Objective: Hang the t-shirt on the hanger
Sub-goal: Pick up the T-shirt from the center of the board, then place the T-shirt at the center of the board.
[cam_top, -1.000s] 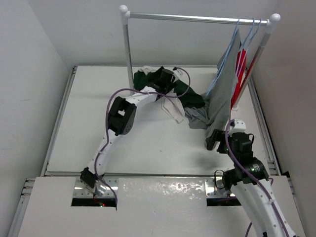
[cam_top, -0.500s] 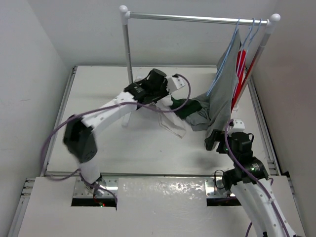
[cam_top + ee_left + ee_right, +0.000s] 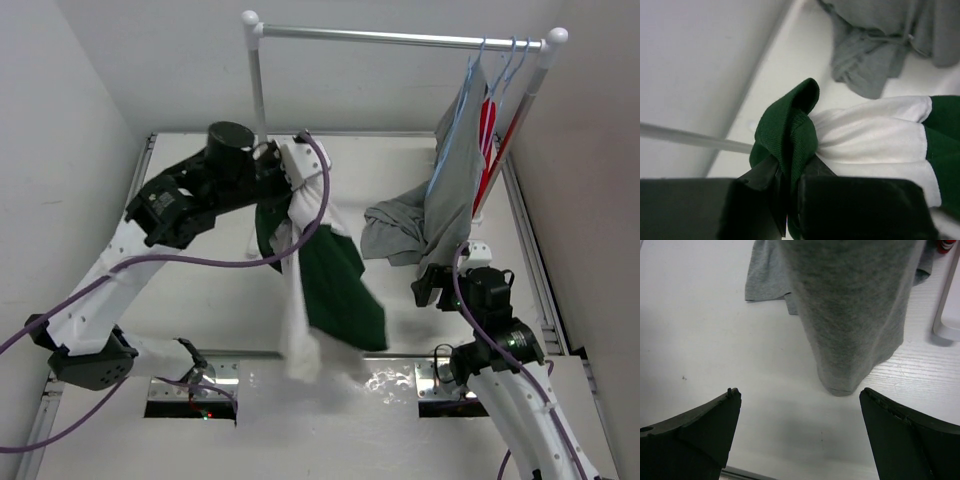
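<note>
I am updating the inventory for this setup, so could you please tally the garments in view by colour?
Green and off-white: 1, the t-shirt, held up by the left gripper
Grey: 1, the grey garment
Red: 1, the red garment
Total: 3 garments

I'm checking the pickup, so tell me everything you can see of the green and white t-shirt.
The t-shirt is knit fabric, dark green with an off-white panel. The shut left gripper pinches a bunched green ribbed edge, and the rest hangs down from it in a crumpled drape above the table, its lower end blurred. It hangs apart from the grey garment.
</note>
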### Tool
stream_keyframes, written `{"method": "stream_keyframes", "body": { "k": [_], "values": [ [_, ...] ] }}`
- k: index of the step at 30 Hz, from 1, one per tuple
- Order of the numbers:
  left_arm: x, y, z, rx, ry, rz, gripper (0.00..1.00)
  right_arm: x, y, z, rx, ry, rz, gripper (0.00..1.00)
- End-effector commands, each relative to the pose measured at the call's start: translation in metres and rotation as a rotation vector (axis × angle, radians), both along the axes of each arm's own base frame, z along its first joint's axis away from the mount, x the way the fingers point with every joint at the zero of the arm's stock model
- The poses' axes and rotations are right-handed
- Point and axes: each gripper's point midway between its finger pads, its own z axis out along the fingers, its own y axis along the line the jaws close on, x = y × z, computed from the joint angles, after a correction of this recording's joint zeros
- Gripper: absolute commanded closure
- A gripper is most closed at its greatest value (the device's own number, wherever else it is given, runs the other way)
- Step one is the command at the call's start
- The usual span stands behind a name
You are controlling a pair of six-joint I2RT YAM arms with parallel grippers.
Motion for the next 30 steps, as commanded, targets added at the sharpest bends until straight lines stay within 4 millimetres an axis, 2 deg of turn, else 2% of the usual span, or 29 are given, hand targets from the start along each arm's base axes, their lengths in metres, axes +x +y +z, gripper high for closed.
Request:
{"method": "stream_keyframes", "body": {
  "k": [1,2,3,5,6,8,9,11,12,14,15,17,18,19,20,21,22,23,24,25,26,27,28,29,30],
  "values": [
    [0.003,-0.026,-0.080,0.083,0.174,-0.075,1.00,0.008,0.011,0.026,0.030,-0.101,0.056,0.01],
    [0.009,-0.029,-0.089,0.088,0.177,-0.058,1.00,0.008,0.011,0.027,0.032,-0.104,0.061,0.01],
    [0.024,-0.028,-0.090,0.090,0.145,-0.002,1.00,0.008,0.011,0.030,0.027,-0.107,0.066,0.01],
    [0.044,-0.027,-0.085,0.088,0.096,0.075,1.00,0.007,0.011,0.035,0.015,-0.104,0.072,0.01],
    [0.056,-0.023,-0.063,0.058,0.027,0.133,1.00,0.007,0.010,0.036,0.011,-0.099,0.074,0.01],
    [0.065,-0.019,-0.037,0.019,-0.030,0.182,1.00,0.006,0.010,0.038,0.003,-0.093,0.076,0.01],
    [0.068,-0.013,-0.004,-0.035,-0.085,0.227,1.00,0.006,0.010,0.038,0.003,-0.093,0.076,0.01],
    [0.071,-0.008,0.028,-0.089,-0.138,0.261,1.00,0.007,0.010,0.035,0.005,-0.097,0.074,0.01],
    [0.069,-0.001,0.061,-0.146,-0.191,0.286,1.00,0.008,0.010,0.035,0.008,-0.098,0.072,0.01],
    [0.067,0.005,0.089,-0.188,-0.237,0.302,1.00,0.009,0.011,0.032,0.015,-0.099,0.072,0.01],
    [0.063,0.011,0.110,-0.209,-0.282,0.301,1.00,0.009,0.012,0.032,0.018,-0.099,0.075,0.01],
    [0.059,0.014,0.115,-0.190,-0.300,0.282,1.00,0.010,0.014,0.030,0.031,-0.094,0.078,0.01],
    [0.058,0.007,0.090,-0.119,-0.266,0.234,1.00,0.010,0.017,0.029,0.039,-0.092,0.087,0.01],
    [0.053,0.006,0.074,-0.084,-0.240,0.201,1.00,0.010,0.018,0.028,0.045,-0.089,0.093,0.01],
    [0.050,-0.002,0.014,0.040,-0.126,0.140,1.00,0.009,0.019,0.027,0.050,-0.087,0.095,0.01],
    [0.034,-0.016,-0.018,0.090,-0.051,0.010,1.00,0.009,0.020,0.027,0.052,-0.085,0.100,0.01],
    [0.019,-0.017,-0.051,0.139,0.026,-0.064,1.00,0.008,0.020,0.027,0.053,-0.085,0.100,0.01],
    [0.005,-0.019,-0.084,0.193,0.108,-0.136,0.94,0.008,0.019,0.028,0.051,-0.086,0.100,0.01],
    [-0.029,-0.012,-0.153,0.312,0.283,-0.269,0.88,0.008,0.019,0.029,0.050,-0.087,0.099,0.01],
    [-0.050,-0.003,-0.181,0.375,0.359,-0.339,0.81,0.006,0.019,0.030,0.049,-0.085,0.102,0.01],
    [-0.085,0.025,-0.231,0.497,0.528,-0.401,0.58,0.006,0.019,0.033,0.049,-0.094,0.105,0.01],
    [-0.103,0.041,-0.249,0.581,0.561,-0.499,0.38,0.006,0.020,0.035,0.052,-0.100,0.111,0.01],
    [-0.119,0.060,-0.263,0.650,0.603,-0.545,0.02,0.006,0.022,0.037,0.060,-0.108,0.122,0.01],
    [-0.136,0.083,-0.282,0.731,0.666,-0.577,0.00,0.006,0.024,0.037,0.070,-0.111,0.127,0.01],
    [-0.127,0.091,-0.286,0.776,0.621,-0.532,0.00,0.007,0.027,0.039,0.081,-0.119,0.138,0.01]
  ]
}}
